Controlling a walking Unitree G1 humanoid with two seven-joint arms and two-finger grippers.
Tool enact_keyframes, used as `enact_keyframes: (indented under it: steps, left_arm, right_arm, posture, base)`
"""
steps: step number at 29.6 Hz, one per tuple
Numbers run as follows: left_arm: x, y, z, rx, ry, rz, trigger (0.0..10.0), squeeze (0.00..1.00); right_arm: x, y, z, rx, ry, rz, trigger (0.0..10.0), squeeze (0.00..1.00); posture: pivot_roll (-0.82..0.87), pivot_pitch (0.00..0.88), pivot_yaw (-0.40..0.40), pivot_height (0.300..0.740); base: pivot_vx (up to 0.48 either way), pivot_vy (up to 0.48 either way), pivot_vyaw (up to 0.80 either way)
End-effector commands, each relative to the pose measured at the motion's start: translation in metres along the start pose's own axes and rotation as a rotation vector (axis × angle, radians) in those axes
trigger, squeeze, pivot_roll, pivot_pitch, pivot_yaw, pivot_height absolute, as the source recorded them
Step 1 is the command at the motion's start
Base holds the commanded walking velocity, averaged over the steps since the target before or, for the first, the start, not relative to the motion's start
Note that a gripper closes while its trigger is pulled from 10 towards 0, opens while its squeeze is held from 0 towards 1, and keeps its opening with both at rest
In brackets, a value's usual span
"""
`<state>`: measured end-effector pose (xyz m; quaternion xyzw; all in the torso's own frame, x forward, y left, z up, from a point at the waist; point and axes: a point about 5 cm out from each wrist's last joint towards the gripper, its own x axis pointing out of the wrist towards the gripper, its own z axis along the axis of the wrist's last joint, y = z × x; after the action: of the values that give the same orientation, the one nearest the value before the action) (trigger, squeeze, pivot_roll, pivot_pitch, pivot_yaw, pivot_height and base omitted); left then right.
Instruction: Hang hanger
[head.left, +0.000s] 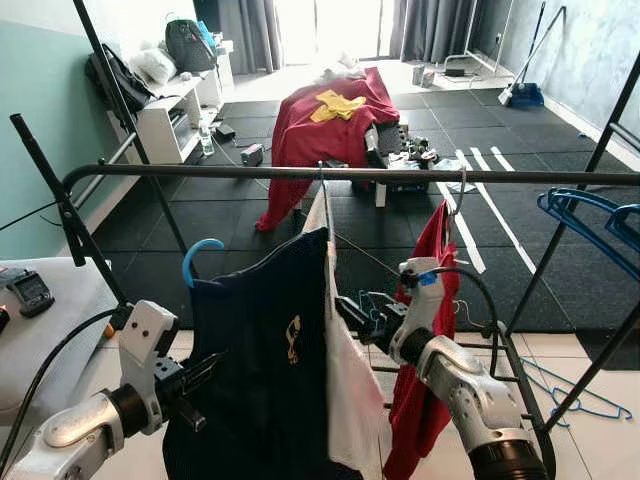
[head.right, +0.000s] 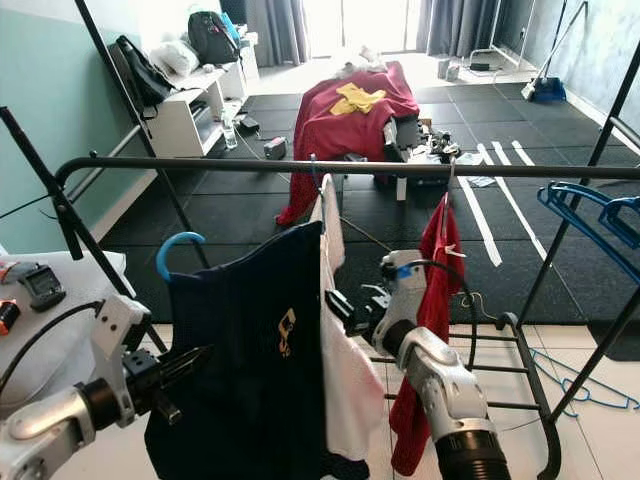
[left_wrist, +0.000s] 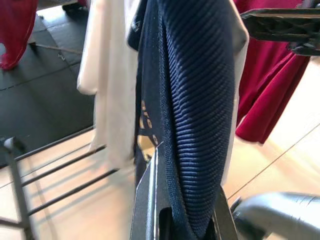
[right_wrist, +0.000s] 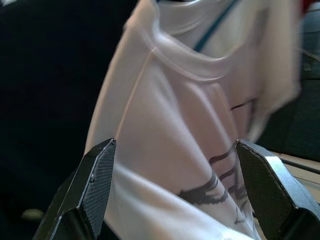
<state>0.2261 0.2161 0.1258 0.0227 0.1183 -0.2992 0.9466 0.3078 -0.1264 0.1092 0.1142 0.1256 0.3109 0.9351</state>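
**Left eye view: navy garment held below the rail, hook not yet on**

Left eye view places the navy shirt (head.left: 265, 370) at 6 o'clock, carried on a blue hanger (head.left: 200, 252) whose curved hook stands up at about 9 o'clock, below the black rail (head.left: 330, 173) and apart from it. A white shirt (head.left: 345, 380) and a red shirt (head.left: 425, 350) are already hung on the rail just to the right.

To do the step well, the hook is judged to need lifting above the rail, to the left of the white shirt, then lowering until it is caught; the hold should be kept firm so the garment is not tilted or slipped off.

The left hand (left_wrist: 177, 220) is closed narrowly on the ribbed navy fabric, which is pinched between its fingers. The right hand (right_wrist: 175, 190) is spread wide beside the white shirt, with nothing gripped; whether cloth is touched cannot be told.
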Motion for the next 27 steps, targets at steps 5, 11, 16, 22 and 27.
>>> enact_keyframes:
  steps: [5, 11, 16, 22, 27]
  left_arm:
    - [-0.002, -0.005, 0.012, 0.025, -0.028, -0.01, 10.0, 0.0]
    - [0.008, -0.018, 0.013, 0.035, -0.038, -0.052, 10.0, 0.0]
    - [0.005, -0.012, 0.017, 0.059, -0.033, -0.044, 10.0, 0.0]
    - [-0.008, 0.014, 0.049, 0.143, -0.08, -0.004, 10.0, 0.0]
    - [-0.002, 0.01, 0.062, 0.148, -0.13, -0.023, 10.0, 0.0]
  right_arm:
    - [0.006, 0.019, -0.001, -0.099, 0.053, 0.148, 10.0, 0.0]
    - [0.006, 0.024, 0.01, -0.087, 0.017, 0.179, 10.0, 0.0]
    - [0.004, 0.026, 0.018, -0.086, -0.004, 0.208, 10.0, 0.0]
    - [0.002, 0.043, 0.05, -0.089, -0.106, 0.331, 10.0, 0.0]
    - [0.001, 0.055, 0.056, -0.117, -0.115, 0.396, 10.0, 0.0]
  posture:
    - [-0.07, 0.016, 0.033, 0.74]
    - [-0.09, 0.018, 0.031, 0.74]
    - [-0.1, 0.018, 0.031, 0.74]
    - [-0.1, 0.021, 0.038, 0.74]
    - [-0.1, 0.021, 0.039, 0.74]
  base:
    - [-0.385, 0.0, 0.0]
    - [-0.399, 0.0, 0.0]
    - [-0.466, 0.0, 0.0]
    - [-0.449, 0.0, 0.0]
    - [-0.418, 0.0, 0.0]
